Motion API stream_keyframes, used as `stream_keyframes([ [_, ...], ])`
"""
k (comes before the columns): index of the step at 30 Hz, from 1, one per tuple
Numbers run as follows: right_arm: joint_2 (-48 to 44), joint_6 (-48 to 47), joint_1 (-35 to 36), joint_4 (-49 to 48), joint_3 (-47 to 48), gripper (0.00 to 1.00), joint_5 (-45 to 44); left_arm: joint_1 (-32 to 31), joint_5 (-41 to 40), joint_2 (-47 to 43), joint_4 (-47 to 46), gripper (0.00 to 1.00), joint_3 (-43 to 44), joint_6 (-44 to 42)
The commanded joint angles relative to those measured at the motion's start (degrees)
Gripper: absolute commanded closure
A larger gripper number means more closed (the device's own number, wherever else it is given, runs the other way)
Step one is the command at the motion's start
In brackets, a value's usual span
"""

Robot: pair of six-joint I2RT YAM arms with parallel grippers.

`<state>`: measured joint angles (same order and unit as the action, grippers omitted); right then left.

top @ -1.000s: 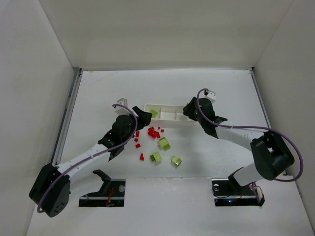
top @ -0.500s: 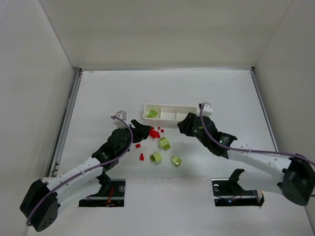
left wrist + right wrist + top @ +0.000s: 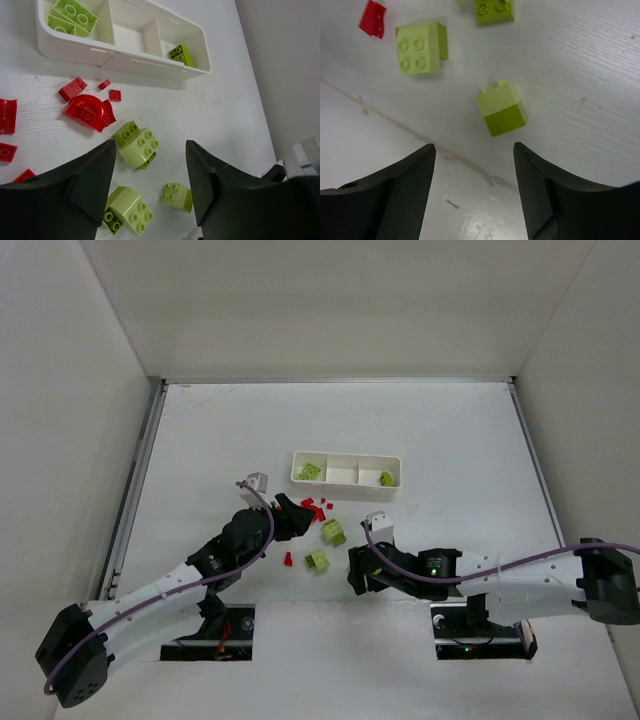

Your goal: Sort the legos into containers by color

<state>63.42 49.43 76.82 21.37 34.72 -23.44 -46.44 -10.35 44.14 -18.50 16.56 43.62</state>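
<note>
Small red legos (image 3: 313, 508) lie scattered on the white table (image 3: 200, 440) just in front of the long white tray (image 3: 345, 488). Two loose lime bricks (image 3: 333, 531) sit a little nearer the arms. More lime pieces rest in the tray's left compartment (image 3: 102, 27) and right compartment (image 3: 192, 40). A third lime brick (image 3: 502, 108) lies alone beside a seam (image 3: 420, 135) near the table's front edge. The right gripper (image 3: 473, 147) hangs just short of it, fingers spread, gripping nothing. The left gripper (image 3: 150, 150), likewise spread and empty, points at the two bricks beside the red pile. Bare table runs wide beyond and beside the tray, out to the side walls (image 3: 70, 440).
</note>
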Motion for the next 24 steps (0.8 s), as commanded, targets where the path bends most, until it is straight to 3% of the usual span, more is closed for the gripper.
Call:
stream_keyframes([
  [1, 1.8, -2.7, 0.7, 0.8, 0.3, 0.32, -0.2, -1.1, 0.5, -1.9, 2.4, 0.46, 2.3, 0.6],
  [13, 4.6, -8.2, -5.8, -4.9, -0.8, 0.39, 4.1, -1.0, 1.7, -2.4, 6.2, 0.46, 4.7, 1.6],
  [24, 10.8, -11.1, -5.9, -6.2, 1.4, 0.40, 6.2, 1.8, 5.6, -1.7, 6.8, 0.47, 6.0, 2.7],
])
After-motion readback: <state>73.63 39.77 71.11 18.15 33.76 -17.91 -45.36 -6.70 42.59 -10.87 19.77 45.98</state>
